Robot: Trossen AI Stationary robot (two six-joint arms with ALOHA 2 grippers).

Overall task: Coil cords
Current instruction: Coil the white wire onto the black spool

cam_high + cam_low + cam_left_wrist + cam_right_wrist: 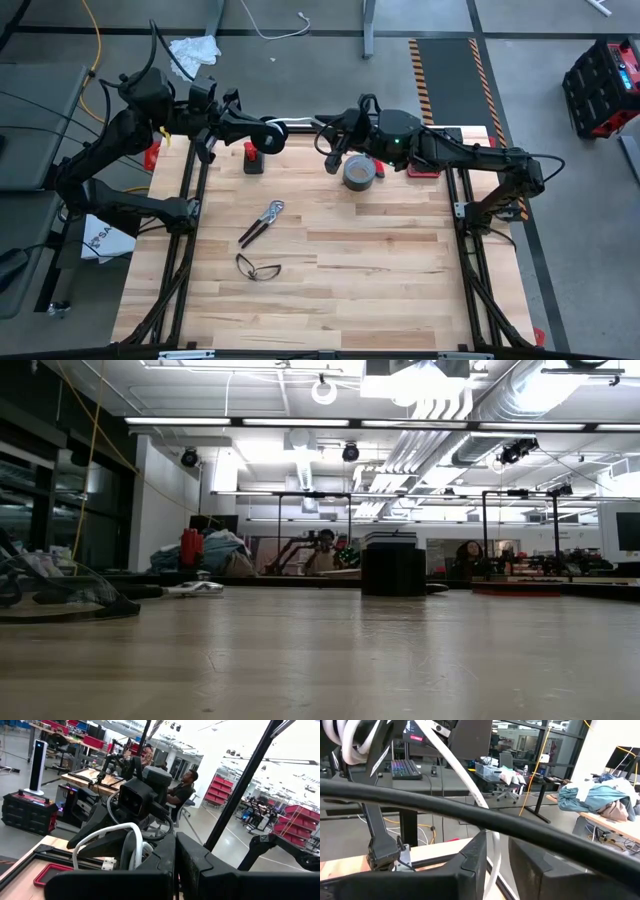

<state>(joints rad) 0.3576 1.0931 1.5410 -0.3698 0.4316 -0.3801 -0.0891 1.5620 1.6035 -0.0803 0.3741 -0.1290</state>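
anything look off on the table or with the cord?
Nothing spilled or broken. The white cord hangs in the air between the left gripper and right gripper at the table's far edge. Pliers, glasses and tape roll lie undisturbed.

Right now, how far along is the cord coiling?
Partly done: the left claw holds a few loops of the white cord above the table's far edge. The right claw is closing around the loose stretch. The rest remains to be wound.
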